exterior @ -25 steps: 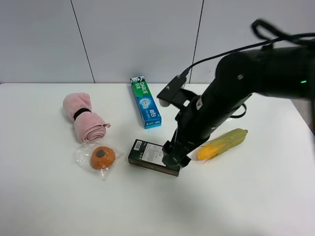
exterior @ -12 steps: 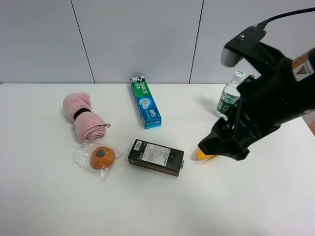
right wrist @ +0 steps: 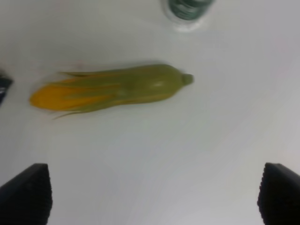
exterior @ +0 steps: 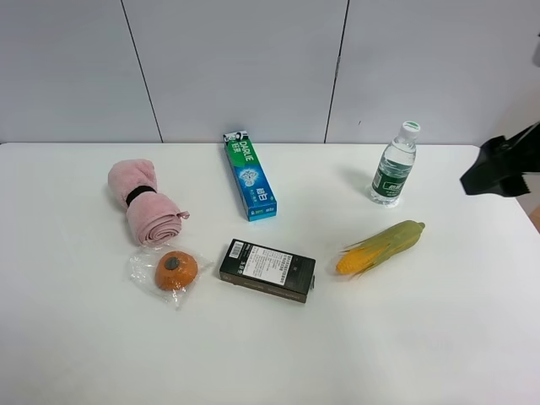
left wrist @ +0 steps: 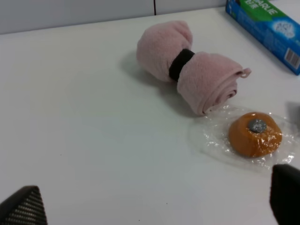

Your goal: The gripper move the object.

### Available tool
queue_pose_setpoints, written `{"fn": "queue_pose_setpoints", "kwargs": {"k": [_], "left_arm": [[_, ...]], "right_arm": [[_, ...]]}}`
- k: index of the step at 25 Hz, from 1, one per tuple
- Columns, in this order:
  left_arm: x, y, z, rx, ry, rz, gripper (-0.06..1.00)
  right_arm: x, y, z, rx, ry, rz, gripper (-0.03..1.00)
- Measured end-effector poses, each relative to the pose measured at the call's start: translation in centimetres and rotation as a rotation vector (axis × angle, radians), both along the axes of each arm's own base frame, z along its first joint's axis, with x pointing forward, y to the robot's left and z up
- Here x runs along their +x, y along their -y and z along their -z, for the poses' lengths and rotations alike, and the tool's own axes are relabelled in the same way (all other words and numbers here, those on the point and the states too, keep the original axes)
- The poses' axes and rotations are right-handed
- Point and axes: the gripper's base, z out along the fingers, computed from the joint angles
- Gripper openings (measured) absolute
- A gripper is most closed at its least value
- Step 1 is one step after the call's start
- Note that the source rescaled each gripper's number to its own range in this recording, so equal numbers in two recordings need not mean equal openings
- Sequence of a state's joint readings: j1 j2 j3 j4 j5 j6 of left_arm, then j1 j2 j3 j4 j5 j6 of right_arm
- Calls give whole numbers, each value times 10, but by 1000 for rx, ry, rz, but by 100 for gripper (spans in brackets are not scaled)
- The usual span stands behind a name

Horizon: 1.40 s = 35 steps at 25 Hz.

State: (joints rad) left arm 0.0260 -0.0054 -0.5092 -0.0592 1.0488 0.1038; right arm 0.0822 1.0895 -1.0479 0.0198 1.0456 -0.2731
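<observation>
The flat black box [exterior: 267, 270] with a white label lies on the white table [exterior: 84, 354], between the wrapped orange and the corn, with nothing touching it. A dark corner at the edge of the right wrist view [right wrist: 3, 87] may be this box. My right gripper [right wrist: 152, 194] is open and empty, raised well to the right of the corn. In the high view only the right arm's black end [exterior: 504, 167] shows, at the far right edge, well away from the box. My left gripper [left wrist: 152, 201] is open and empty, above bare table near the towel; it is out of the high view.
A rolled pink towel [exterior: 143, 202] and a plastic-wrapped orange [exterior: 175, 270] lie left of the box. A blue-green toothpaste box [exterior: 250, 174] lies behind it. A corn cob [exterior: 381, 246] and an upright water bottle [exterior: 393, 166] are to the right.
My right arm has left the black box, risen and pulled back to the right edge of the view, uncovering the bottle and corn. The box has stayed in place.
</observation>
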Motion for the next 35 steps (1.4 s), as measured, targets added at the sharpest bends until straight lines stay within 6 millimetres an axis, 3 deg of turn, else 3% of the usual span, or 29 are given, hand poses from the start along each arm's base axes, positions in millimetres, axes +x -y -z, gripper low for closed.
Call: {"fn": "queue_pose_setpoints", "kwargs": {"k": [3,7,23,31,35], "left_arm": [[0,0,0,0,0,0,100],[0,0,0,0,0,0,100],[0,0,0,0,0,0,100],[0,0,0,0,0,0,100],[0,0,0,0,0,0,100]], "right_arm": [[-9,12,-7,12,30,63,64],[-30,14,-21,22,86,71,64],[-148,19,-58,123,350,240,64],[-185,26,-59,77,473,271,64],[-195,26,-38,76,466,271,64]]}}
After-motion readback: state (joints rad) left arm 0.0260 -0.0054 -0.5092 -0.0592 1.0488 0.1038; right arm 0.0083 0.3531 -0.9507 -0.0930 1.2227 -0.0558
